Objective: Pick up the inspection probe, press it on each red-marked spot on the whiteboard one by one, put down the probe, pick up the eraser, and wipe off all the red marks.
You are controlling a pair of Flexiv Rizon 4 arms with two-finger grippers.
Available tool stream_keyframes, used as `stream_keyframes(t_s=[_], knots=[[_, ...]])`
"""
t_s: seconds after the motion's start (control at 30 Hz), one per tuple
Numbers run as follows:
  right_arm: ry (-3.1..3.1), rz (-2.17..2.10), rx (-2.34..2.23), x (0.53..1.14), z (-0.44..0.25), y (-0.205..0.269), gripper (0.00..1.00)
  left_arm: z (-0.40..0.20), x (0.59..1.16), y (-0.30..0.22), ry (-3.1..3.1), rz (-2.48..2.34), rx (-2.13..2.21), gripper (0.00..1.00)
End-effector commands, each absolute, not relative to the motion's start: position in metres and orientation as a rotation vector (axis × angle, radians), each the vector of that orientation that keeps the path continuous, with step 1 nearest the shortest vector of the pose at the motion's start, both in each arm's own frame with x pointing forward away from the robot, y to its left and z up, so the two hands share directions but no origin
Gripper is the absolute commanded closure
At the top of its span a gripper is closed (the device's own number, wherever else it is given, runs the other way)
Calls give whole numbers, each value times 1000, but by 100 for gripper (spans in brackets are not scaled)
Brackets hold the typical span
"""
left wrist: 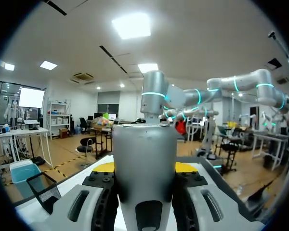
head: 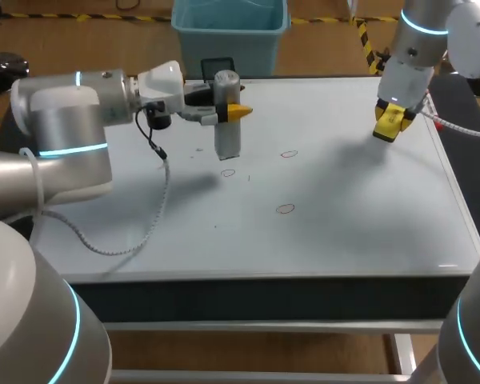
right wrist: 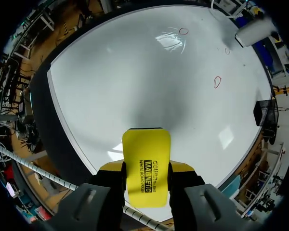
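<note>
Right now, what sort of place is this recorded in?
Probably a robotics lab test bench: a whiteboard tabletop with red marks; the left arm holds an inspection probe, the right arm an eraser.

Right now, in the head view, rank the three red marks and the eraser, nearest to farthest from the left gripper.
1. The left red mark, by the tip of the probe in the left gripper.
2. The right red mark, mid-board.
3. The front red mark, nearer the camera.
4. The yellow eraser, far right, in the right gripper.
</note>
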State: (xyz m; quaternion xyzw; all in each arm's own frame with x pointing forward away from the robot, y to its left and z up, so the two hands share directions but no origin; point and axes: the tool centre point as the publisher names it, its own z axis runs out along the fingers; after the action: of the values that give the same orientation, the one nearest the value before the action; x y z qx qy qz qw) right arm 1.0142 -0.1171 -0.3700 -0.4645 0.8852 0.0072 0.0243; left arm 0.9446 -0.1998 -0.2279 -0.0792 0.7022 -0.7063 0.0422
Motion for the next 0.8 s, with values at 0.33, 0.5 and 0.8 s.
stream_keyframes(t_s=[0.33, 0.5, 0.8], knots=[[2739, 17, -1440, 1014, -369, -118, 100, -259, 952, -194, 2168, -2273, -172, 100], [2739, 17, -1440, 1014, -369, -118, 100, -267, 954, -192, 2172, -2295, -155, 100], [2739, 17, -1440, 1014, -369, -118, 100, -277, 954, -197, 2175, -2324, -157, 100]])
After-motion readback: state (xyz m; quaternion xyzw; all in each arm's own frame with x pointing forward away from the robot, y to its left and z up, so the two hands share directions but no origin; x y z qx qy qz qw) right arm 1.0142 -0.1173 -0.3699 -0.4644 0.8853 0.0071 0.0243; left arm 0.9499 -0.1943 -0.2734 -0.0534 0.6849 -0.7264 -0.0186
